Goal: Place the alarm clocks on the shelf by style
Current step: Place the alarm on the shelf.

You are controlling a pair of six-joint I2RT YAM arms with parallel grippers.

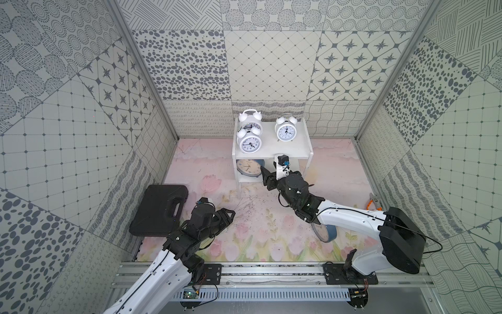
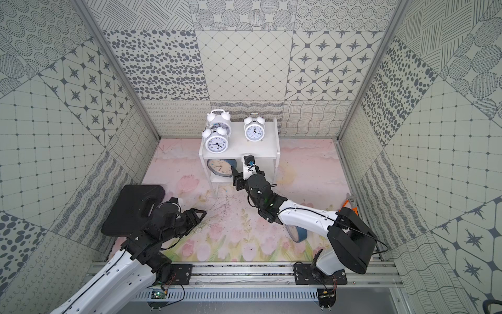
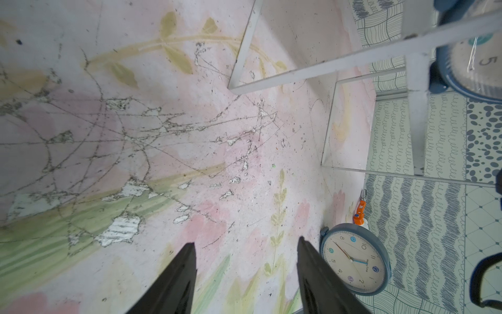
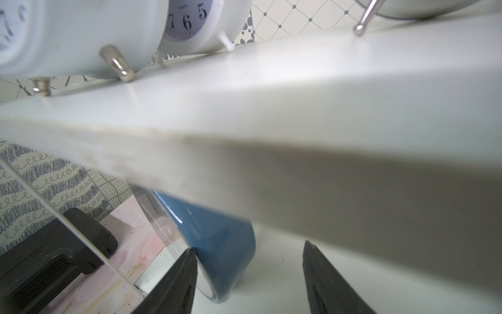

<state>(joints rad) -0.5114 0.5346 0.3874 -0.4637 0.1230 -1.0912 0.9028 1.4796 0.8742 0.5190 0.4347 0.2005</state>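
The white shelf (image 1: 297, 150) stands at the back of the mat. Three white twin-bell alarm clocks are on its top board: two at the left (image 1: 249, 142) (image 1: 251, 119) and one at the right (image 1: 285, 131). A blue-cased clock (image 1: 248, 168) stands in the lower tier, at its left. My right gripper (image 1: 271, 170) reaches into that tier. In the right wrist view the gripper (image 4: 248, 246) is open; the blue case (image 4: 217, 239) sits against one finger, well apart from the other. A second blue clock (image 1: 326, 232) stands on the mat under the right arm. My left gripper (image 3: 247, 240) is open and empty over the mat.
A flat black case (image 1: 160, 209) lies at the left of the mat beside the left arm. An orange-handled tool (image 1: 373, 204) rests by the right wall. The shelf's top board (image 4: 298, 108) hangs close above the right wrist camera. Patterned walls enclose three sides.
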